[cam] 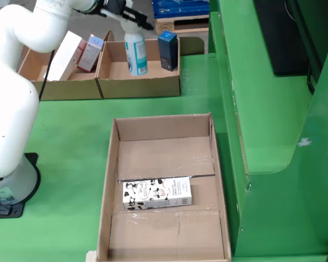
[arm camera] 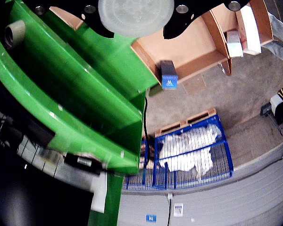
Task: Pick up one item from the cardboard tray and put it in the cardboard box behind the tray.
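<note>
Nearest in the fixed view, a cow-print carton (cam: 157, 194) lies flat in the cardboard tray (cam: 110, 164), while far off the gripper (cam: 132, 17), jaws hidden, meets a white-blue bottle (cam: 136, 52) upright in the far box (cam: 139, 86); the gripper-mounted view shows the bottle but not the carton.

Milk carton (cam: 157, 194) in cardboard tray (cam: 110, 180)
</note>
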Motion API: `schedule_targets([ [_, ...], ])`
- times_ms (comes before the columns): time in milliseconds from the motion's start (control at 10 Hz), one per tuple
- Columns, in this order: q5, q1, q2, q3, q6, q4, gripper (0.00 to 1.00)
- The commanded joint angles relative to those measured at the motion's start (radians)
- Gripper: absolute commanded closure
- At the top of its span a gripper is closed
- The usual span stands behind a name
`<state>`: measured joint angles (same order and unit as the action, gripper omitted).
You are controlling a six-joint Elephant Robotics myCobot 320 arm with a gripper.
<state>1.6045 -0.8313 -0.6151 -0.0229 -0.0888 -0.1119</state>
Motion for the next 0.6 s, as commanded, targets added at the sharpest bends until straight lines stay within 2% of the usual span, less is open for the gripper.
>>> schedule_targets([
  [0, -0.647, -0.070, -0.228, 0.023, -0.133, 0.624, 1.00],
  [100, -0.651, -0.041, -0.352, 0.023, -0.022, 0.624, 1.00],
  [300, -0.651, -0.064, -0.367, 0.023, -0.056, 0.624, 1.00],
  [500, -0.651, -0.123, -0.370, 0.023, -0.029, 0.624, 1.00],
])
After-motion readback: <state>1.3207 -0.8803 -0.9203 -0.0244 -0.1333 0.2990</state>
